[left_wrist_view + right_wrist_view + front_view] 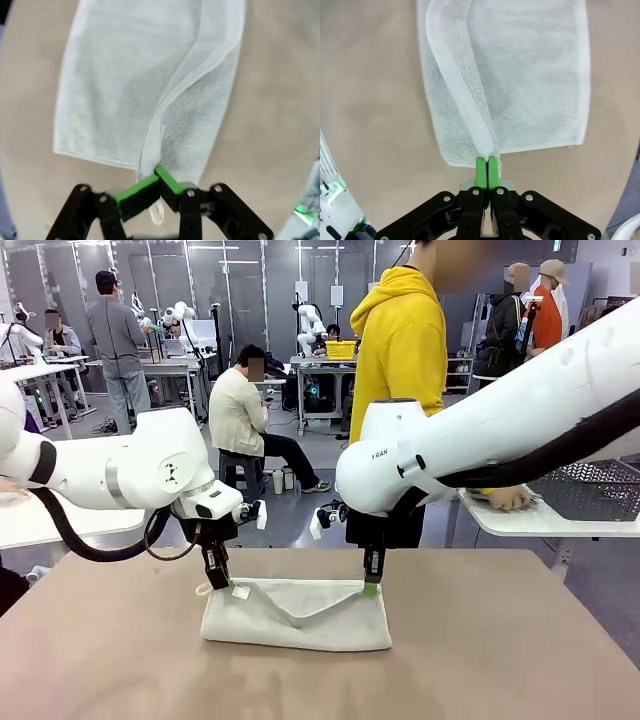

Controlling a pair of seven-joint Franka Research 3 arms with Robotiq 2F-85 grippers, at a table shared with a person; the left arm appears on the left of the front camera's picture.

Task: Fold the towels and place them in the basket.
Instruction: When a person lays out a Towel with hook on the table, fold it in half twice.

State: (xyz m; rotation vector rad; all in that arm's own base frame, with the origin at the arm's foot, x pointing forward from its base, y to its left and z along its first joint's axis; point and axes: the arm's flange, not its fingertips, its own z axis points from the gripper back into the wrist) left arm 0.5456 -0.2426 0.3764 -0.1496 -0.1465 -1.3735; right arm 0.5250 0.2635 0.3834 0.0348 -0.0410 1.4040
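A pale grey-white terry-cloth towel (300,615) was seen lying on the tan tabletop (500,660), partly folded, with its top layer lifted at both far corners. The left gripper (157,182) was set at the towel's left far corner, its green pads pressed together on the hem, with the small white corner loop (157,215) hanging just beside the pads. The right gripper (487,165) was set at the towel's right far corner, jaws pinched tight on a thin ridge of hem. The lifted edge sagged toward the middle of the towel between the two pinches. A dark mesh-sided plastic basket (590,490) stood well to the right of the towel on a white side table (520,522), where a hand (510,498) of the person in the yellow hoodie rested. Nothing could be seen placed in the basket.

The step was judged to be a fold in progress, with basket placement not yet begun.

Risks:
- Only a narrow strip of hem was gripped on each side, so a slip could be caused by any tug.
- If the arms were moved unevenly, a skewed fold would result.
- The lower layer could be dragged across the table by friction and bunch up.
- The loop could be caught by the left pads at release.
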